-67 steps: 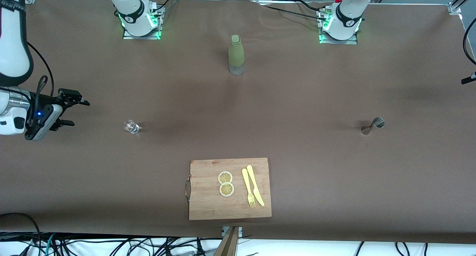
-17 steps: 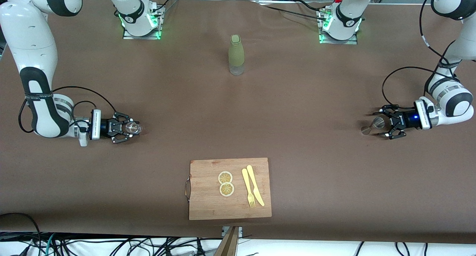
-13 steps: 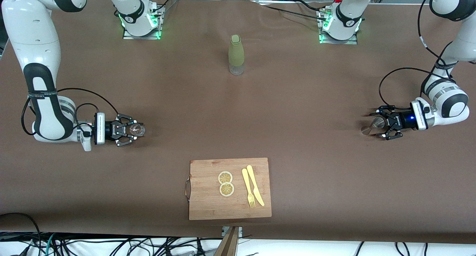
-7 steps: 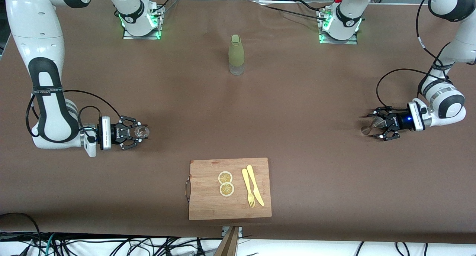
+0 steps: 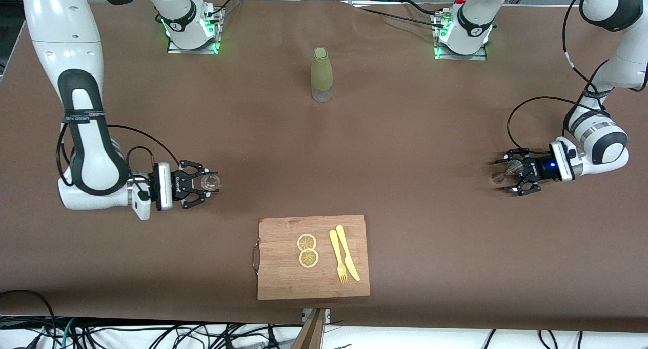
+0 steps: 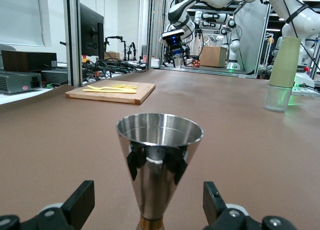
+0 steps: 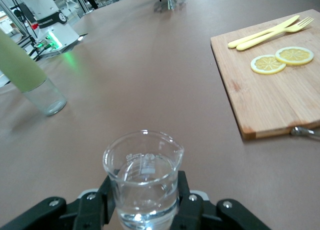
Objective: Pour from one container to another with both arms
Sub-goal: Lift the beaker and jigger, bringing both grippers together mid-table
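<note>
The clear glass cup [image 5: 209, 182] holds a little clear liquid and stays upright, low over the table toward the right arm's end. My right gripper [image 5: 204, 183] is shut on it. In the right wrist view the black fingers [image 7: 191, 195] press both sides of the cup [image 7: 144, 175]. The silver jigger [image 5: 508, 170] stands upright on the table toward the left arm's end. My left gripper [image 5: 509, 175] is open around it. In the left wrist view the fingers [image 6: 82, 204] stand wide apart on either side of the jigger [image 6: 159, 160], touching nothing.
An olive-green bottle [image 5: 321, 74] stands mid-table near the arms' bases. A wooden cutting board [image 5: 283, 280] lies near the front edge with two lemon slices [image 5: 307, 250] and a yellow knife and fork [image 5: 343, 260]. Brown table covering lies between the two grippers.
The right gripper has carried the cup toward the middle of the table and the cutting board. The left gripper has crept in around the jigger, which has not moved.
</note>
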Controlling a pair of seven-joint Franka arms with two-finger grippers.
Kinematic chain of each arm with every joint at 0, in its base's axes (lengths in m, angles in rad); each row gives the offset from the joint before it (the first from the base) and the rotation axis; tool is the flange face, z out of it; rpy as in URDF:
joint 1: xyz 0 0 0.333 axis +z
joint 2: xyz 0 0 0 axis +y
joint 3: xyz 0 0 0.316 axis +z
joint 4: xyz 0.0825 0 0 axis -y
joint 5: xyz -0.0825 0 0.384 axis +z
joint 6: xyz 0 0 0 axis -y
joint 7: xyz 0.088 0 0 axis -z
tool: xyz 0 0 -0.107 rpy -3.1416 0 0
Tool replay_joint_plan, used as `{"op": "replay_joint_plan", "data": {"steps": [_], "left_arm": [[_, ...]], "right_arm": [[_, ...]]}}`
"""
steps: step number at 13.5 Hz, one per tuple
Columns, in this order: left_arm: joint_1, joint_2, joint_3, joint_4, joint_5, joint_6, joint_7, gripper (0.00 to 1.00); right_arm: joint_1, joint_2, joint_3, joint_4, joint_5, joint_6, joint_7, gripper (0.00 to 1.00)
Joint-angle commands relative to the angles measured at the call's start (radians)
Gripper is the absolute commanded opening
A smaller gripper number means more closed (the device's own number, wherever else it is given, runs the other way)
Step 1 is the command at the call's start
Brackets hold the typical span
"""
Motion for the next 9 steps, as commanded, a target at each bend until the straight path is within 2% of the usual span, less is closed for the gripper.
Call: {"op": "replay_joint_plan", "data": {"steps": [1,3,4,6,7,8,9], "left_arm": [[-0.023,-0.014,0.007,-0.033,-0.051,0.029,0.075,0.9],[-0.024,-0.008,0.007,-0.033,-0.052,0.032,0.082,0.81],[-0.024,-0.008,0.007,-0.033,-0.054,0.032,0.08,0.71],[-0.024,-0.009,0.007,-0.033,-0.054,0.031,0.079,0.24],[-0.024,-0.008,0.009,-0.033,-0.054,0.031,0.077,0.04],[-0.024,-0.009,0.009,-0.033,-0.054,0.031,0.077,0.0],[-0.024,-0.009,0.009,-0.033,-0.054,0.031,0.079,0.0]], "right_arm": [[0.058,-0.031,0.0,0.009,-0.016,0.043,0.088,0.23],[0.106,-0.037,-0.002,0.02,-0.016,0.086,0.151,0.23],[0.138,-0.037,-0.005,0.029,-0.018,0.103,0.195,0.23],[0.181,-0.039,-0.005,0.048,-0.018,0.144,0.27,0.23],[0.203,-0.039,-0.005,0.051,-0.018,0.167,0.305,0.23],[0.227,-0.039,-0.006,0.059,-0.018,0.188,0.338,0.23],[0.253,-0.039,-0.006,0.065,-0.018,0.208,0.367,0.23]]}}
